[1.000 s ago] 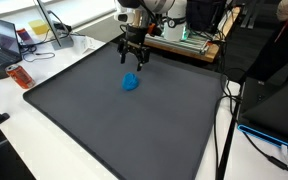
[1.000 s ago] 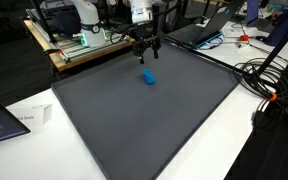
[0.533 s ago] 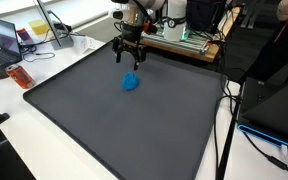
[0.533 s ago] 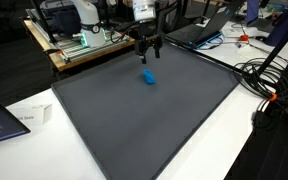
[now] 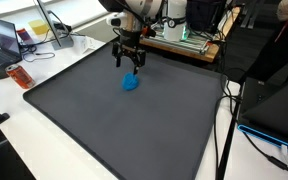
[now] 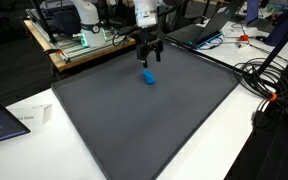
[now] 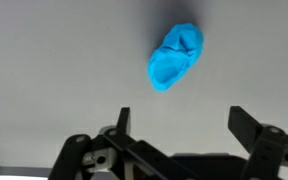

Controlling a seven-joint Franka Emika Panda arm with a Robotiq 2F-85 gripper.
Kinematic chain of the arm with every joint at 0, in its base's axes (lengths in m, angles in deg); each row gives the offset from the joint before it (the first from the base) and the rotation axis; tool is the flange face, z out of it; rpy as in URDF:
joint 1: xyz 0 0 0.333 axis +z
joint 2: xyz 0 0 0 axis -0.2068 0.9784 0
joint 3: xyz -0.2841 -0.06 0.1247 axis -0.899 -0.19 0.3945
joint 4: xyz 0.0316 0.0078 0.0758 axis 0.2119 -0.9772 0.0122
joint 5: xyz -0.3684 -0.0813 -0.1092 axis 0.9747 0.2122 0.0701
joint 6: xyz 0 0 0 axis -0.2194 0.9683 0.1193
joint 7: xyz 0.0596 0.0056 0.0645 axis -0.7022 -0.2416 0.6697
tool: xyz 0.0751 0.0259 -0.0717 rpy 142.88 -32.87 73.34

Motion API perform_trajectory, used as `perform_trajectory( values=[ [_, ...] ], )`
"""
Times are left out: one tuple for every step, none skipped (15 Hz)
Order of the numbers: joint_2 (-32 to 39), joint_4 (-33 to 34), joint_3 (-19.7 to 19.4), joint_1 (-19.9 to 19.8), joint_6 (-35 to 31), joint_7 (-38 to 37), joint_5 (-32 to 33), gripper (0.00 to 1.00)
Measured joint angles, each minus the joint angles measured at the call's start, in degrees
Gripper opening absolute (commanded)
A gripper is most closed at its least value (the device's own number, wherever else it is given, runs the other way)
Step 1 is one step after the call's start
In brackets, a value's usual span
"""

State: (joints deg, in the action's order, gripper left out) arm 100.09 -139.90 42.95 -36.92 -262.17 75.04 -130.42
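A small crumpled blue object (image 5: 131,83) lies on the dark grey mat (image 5: 104,120), toward its far side; it also shows in an exterior view (image 6: 149,77) and in the wrist view (image 7: 174,58). My gripper (image 5: 130,64) hangs just above and a little behind it, fingers spread, holding nothing. It shows in an exterior view (image 6: 149,60) too. In the wrist view the two fingertips (image 7: 184,122) are wide apart with bare mat between them, and the blue object lies beyond them.
A workbench with electronics (image 5: 184,40) stands behind the mat. A laptop (image 5: 4,45) and an orange item (image 5: 19,76) sit on the white table. Cables (image 6: 269,75) lie beside the mat. A white box (image 6: 34,115) sits near the mat's corner.
The gripper has shifted slightly across the mat above the blue object. The blue object has not moved.
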Motion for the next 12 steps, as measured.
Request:
perform_trajectory(
  values=[
    [0.72,0.39,0.06,0.0,-0.37,0.32,0.0,1.0],
    [1.46,0.74,0.05,-0.01,-0.67,0.61,0.0,1.0],
    [2.17,1.13,0.05,-0.01,-0.99,0.79,0.0,1.0],
    [2.85,1.51,0.05,-0.02,-1.3,1.05,0.0,1.0],
    [3.51,1.95,0.05,-0.02,-1.64,1.45,0.01,1.0],
    [4.14,2.3,0.05,-0.02,-1.91,2.02,0.1,1.0],
    [4.73,2.65,0.05,-0.02,-2.03,2.99,0.18,1.0],
    [5.28,2.93,0.05,-0.02,-2.06,4.05,0.32,1.0],
    [5.79,3.18,0.04,-0.02,-2.08,5.24,0.44,1.0],
    [6.28,3.45,0.04,-0.02,-2.09,6.49,0.6,1.0],
    [6.73,3.63,0.03,-0.02,-2.09,7.74,0.74,1.0],
    [7.18,3.81,0.03,-0.02,-2.09,8.9,0.9,1.0]
  ],
)
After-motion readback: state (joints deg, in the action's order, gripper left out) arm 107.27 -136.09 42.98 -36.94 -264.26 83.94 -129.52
